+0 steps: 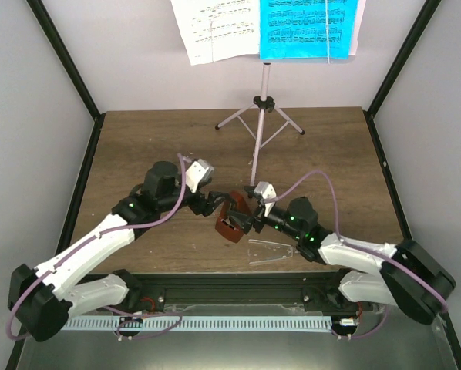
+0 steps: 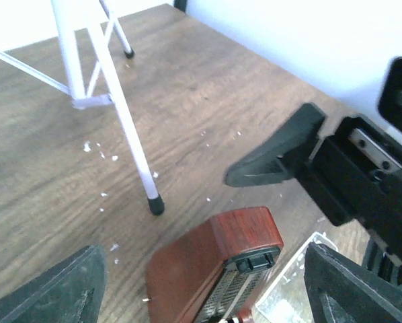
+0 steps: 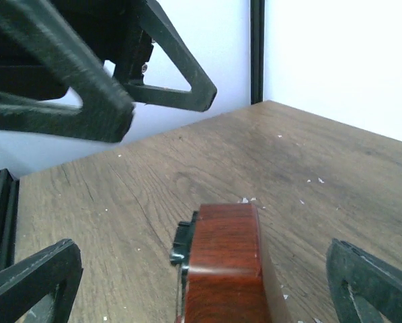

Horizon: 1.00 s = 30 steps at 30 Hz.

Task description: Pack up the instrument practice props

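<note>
Left gripper (image 2: 201,276) and right gripper (image 3: 201,262) both gape wide around the standing metronome (image 1: 230,220), likely to refit the clear cover (image 1: 270,250) just nearer.

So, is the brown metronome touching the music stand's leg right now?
Apart. The left wrist view shows a strip of bare table between the music stand leg's black foot and the metronome.

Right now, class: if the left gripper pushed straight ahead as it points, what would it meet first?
Probably the small brown wooden metronome standing between its open fingers; depth is unclear.
</note>
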Tool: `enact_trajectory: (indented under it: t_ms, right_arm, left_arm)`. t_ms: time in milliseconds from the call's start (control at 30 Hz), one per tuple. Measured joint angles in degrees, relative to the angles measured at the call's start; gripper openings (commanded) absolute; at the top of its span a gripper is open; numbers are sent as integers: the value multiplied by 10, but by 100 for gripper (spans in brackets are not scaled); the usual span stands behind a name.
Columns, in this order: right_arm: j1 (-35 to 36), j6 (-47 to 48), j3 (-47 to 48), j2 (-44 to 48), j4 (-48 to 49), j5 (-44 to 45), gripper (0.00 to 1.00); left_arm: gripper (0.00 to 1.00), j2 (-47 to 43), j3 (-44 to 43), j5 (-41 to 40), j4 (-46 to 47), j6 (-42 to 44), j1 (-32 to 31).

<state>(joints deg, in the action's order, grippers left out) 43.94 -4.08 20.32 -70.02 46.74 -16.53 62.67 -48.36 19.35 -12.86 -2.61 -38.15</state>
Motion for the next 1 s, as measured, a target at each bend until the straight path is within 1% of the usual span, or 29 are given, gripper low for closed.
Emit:
enact_trajectory:
  t_ms: [167,300,367,467,600,667,733,867,1000]
  right_arm:
    - [-1,-21,-10,103,-82,31,100]
    - [-7,-72,-11,166,-169,97,100]
    - [-11,-99,-18,192,-209,126,100]
    - [-21,-148,-42,244,-273,165,90]
    - [-24,-212,-82,287,-320,163,76]
    - [-24,-246,-99,289,-330,147,71]
    - [-24,-278,-115,279,-333,126,67]
    - [-24,-327,-138,236,-316,86,59]
    - [-24,-349,-134,179,-287,72,52]
  left_arm:
    - [84,-24,5,-26,6,11,3]
    - [85,-19,5,-42,-2,11,1]
    - [85,-20,5,-49,-7,-10,-4]
    - [87,-32,23,-45,19,-69,-9]
    - [87,-66,120,-40,103,-159,-10]
    - [87,-56,169,-28,145,-193,-10]
    - [87,-25,196,-4,172,-213,-10]
    - [87,38,202,40,210,-229,-10]
    - [86,63,205,54,248,-232,-10]
